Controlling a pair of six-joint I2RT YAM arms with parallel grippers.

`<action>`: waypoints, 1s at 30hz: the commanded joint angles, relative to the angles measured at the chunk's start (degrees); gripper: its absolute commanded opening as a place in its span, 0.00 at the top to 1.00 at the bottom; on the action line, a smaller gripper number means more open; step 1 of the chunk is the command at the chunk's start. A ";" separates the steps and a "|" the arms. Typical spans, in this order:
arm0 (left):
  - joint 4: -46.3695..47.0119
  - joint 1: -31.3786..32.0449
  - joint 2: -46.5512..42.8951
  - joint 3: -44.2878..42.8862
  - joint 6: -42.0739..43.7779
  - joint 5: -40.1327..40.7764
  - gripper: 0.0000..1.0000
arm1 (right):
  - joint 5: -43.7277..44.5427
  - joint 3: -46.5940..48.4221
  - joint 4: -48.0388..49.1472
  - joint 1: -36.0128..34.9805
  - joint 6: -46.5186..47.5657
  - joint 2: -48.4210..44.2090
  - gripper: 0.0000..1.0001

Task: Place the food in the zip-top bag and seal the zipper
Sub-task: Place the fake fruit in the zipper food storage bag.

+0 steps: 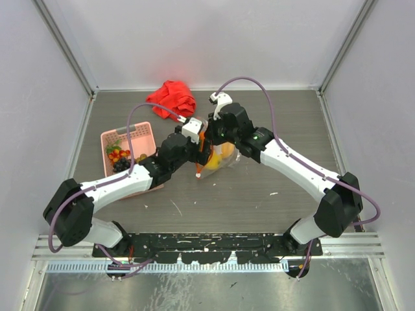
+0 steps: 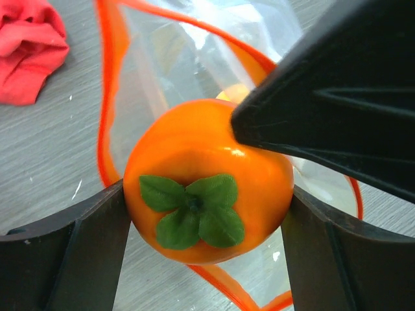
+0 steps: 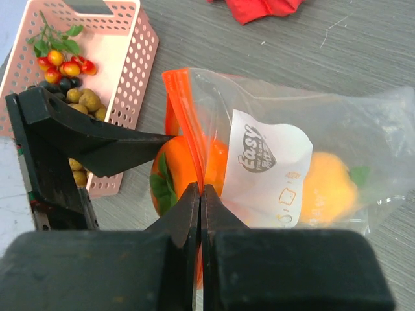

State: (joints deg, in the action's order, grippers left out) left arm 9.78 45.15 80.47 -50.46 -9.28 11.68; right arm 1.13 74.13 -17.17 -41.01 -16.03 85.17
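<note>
1. The left gripper [image 2: 206, 223] is clamped on the persimmon [image 2: 207, 155]. One dark finger is pressed against each side of the fruit, and the green leaf cap is turned toward the wrist camera.
2. The persimmon is held at the open mouth of the zip-top bag [image 3: 337, 123]. In the left wrist view the zipper [image 3: 185, 110] is seen looping round behind the fruit. How far the persimmon sits inside the mouth cannot be told.
3. The right gripper [image 3: 200, 194] is fully closed, with no gap visible between its fingers. The zipper strip is pinched between the fingertips, so the near edge of the mouth is raised off the table [image 1: 259, 194].
4. The slider tab cannot be made out.
5. A yellow-orange fruit [image 3: 331, 181] is contained in the bag, toward its closed right end, just beside a white label [image 3: 266, 159] printed on the plastic.
6. The bag is located near the middle of the table, between the two grippers and to the right of the pink basket [image 1: 139, 128].
7. The basket is positioned at the left of the table. Olive-brown grapes [image 3: 87, 100] and red and dark berries [image 3: 65, 61] with green leaves are held in it.
8. A red cloth [image 1: 172, 98] is crumpled at the far side of the table, apart from the bag.
</note>
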 commanded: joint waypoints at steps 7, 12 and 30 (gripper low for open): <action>20.18 0.39 -0.63 3.97 8.68 -10.20 0.23 | -2.70 2.09 3.46 -0.55 -0.76 -0.57 1.00; 18.87 0.34 1.10 3.07 10.35 -1.86 0.21 | -3.32 2.13 3.52 -0.55 -0.80 -0.75 1.00; 16.45 0.45 2.65 2.12 5.52 5.96 0.02 | -1.39 1.37 4.34 -0.53 -0.84 -1.14 1.00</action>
State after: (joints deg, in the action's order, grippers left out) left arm 22.44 45.65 85.43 -46.81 -1.28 16.88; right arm -0.10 74.13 -15.81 -41.12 -16.34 85.17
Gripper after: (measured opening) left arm 0.985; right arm 0.050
